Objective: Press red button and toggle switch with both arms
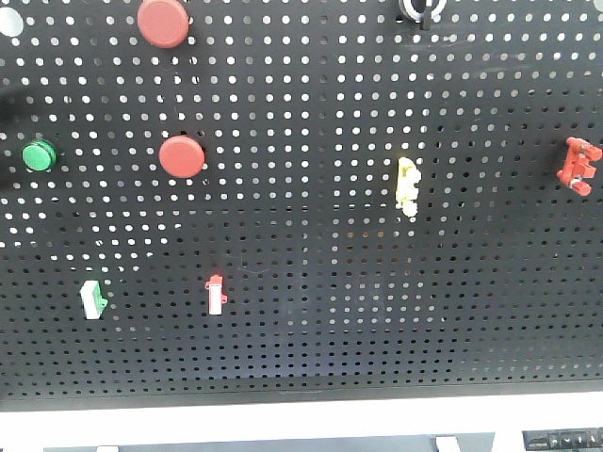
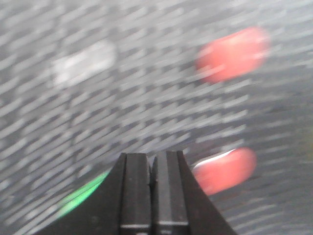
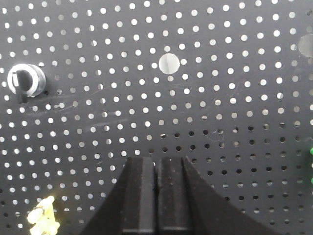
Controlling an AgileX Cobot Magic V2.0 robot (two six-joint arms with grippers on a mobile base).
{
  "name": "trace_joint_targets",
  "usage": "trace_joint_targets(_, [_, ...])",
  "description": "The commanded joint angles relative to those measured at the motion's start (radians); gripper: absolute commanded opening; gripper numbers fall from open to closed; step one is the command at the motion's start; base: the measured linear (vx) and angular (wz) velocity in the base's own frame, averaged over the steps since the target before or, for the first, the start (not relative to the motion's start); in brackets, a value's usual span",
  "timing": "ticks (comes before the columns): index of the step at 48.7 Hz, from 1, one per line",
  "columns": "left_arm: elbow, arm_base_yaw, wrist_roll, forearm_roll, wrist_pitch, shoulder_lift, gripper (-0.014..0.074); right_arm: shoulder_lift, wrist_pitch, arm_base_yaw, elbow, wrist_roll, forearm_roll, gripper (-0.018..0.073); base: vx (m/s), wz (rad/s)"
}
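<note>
Black perforated surface (image 1: 311, 358) fills the frame; red button (image 1: 182, 156) left of centre, toggle switch (image 1: 581, 166) at right edge. Both left pincer (image 2: 150, 157) and right pincer (image 3: 157, 162) pressed together, holding nothing.

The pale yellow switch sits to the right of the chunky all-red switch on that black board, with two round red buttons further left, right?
No. The exterior front-facing view shows the pale yellow switch to the left of the chunky all-red switch. The upper round red button and lower round red button are indeed further left.
</note>
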Motion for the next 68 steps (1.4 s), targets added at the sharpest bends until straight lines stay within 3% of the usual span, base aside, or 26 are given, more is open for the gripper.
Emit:
trace_joint_targets(1, [-0.099,-0.074,0.071,-0.013,-0.083,0.058,0.0002,-0.002,-0.074,0.001,-0.039,0.0,-0.007,-0.0003,0.0,0.0])
trace_joint_targets(13, [-0.285,-0.095,0.092,-0.013,-0.079,0.204,0.0002,-0.002,-0.048,0.001,-0.039,0.001,-0.009,-0.0003,0.0,0.0])
trace_joint_targets(23, [-0.409,-0.09,0.092,0.003,-0.001,0.281,0.0002,-0.002,-0.018,0.001,-0.039,0.0,-0.009,-0.0003,0.0,0.0])
trace_joint_targets(41, [-0.509,-0.002,0.081,0.008,0.049,0.381,0.0002,-0.002,-0.016,0.001,-0.039,-0.004,-0.01,-0.0003,0.0,0.0])
trace_joint_targets(60, [-0.461,0.005,0.045,-0.021,0.214,0.28,0.0002,-0.006,-0.023,0.008,-0.039,-0.008,-0.017,-0.0003,0.0,0.0])
trace_joint_targets(68, [-0.272,0.005,0.046,-0.021,0.156,0.156,0.0002,0.001,-0.069,0.131,-0.04,-0.014,-0.147,-0.0003,0.0,0.0])
